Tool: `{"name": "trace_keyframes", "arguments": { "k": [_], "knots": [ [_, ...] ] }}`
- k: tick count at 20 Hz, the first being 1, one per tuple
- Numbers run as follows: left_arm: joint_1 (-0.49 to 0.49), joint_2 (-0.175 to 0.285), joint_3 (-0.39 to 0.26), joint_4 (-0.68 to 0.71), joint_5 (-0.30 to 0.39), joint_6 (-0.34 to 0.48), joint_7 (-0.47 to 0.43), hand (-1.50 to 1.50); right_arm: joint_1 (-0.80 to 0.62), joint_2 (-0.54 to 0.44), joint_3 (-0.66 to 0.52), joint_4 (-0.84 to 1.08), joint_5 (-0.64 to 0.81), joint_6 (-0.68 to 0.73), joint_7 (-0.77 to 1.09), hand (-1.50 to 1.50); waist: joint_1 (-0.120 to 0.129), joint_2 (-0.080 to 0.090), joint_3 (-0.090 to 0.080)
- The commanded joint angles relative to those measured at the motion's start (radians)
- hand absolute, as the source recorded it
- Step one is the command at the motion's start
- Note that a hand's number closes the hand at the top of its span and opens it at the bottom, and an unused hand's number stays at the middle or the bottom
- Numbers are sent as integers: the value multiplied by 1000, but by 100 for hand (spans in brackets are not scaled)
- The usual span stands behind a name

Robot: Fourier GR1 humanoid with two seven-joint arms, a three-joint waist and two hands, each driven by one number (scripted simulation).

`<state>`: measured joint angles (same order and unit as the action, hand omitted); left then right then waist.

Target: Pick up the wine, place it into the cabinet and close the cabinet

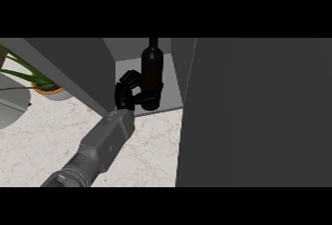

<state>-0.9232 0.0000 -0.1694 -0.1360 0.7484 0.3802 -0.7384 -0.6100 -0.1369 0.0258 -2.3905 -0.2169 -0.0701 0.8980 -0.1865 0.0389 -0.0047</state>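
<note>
Wine bottle (152,66) near-black, left hand (126,90) black, forearm (103,140) mid-grey. Cabinet (259,110) dark grey outside, paler grey inside. Worktop (39,140) off-white marble pattern with thin reddish-brown veins; plant (23,70) has green leaves, pot (48,91) has an orange-brown rim.

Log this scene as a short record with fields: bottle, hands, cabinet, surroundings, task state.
wine bottle: dark, upright, inside the open compartment
left hand: fingers curled round the bottle's lower body
right hand: not in view
cabinet: open, pale interior showing
dark panel: fills the view's right, probably the open door
potted plant: on the counter, left of the cabinet
counter: pale, marbled
task state: bottle in the cabinet, not yet released; cabinet not yet closed
</note>
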Motion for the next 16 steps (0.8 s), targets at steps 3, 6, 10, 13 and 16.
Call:
{"name": "trace_keyframes", "arguments": {
  "k": [3,6,10,13,16],
  "knots": [
    [-67,0,-15,-20,30,53,31,150,12,1,-7,-6,-23,12,-8,-150,-3,3,1],
    [-92,0,-12,-18,42,63,36,150,13,-7,-31,5,-24,19,-22,-150,15,4,2],
    [-127,0,-27,-4,41,108,45,150,67,-1,-25,-21,-33,35,-31,-150,7,6,3],
    [-162,0,-23,10,45,119,67,150,45,-13,-47,-10,-45,34,-19,-150,14,6,3],
    [-199,0,-15,21,51,107,101,150,69,-1,-35,-8,-13,25,-37,-150,35,5,3]
  ]
}}
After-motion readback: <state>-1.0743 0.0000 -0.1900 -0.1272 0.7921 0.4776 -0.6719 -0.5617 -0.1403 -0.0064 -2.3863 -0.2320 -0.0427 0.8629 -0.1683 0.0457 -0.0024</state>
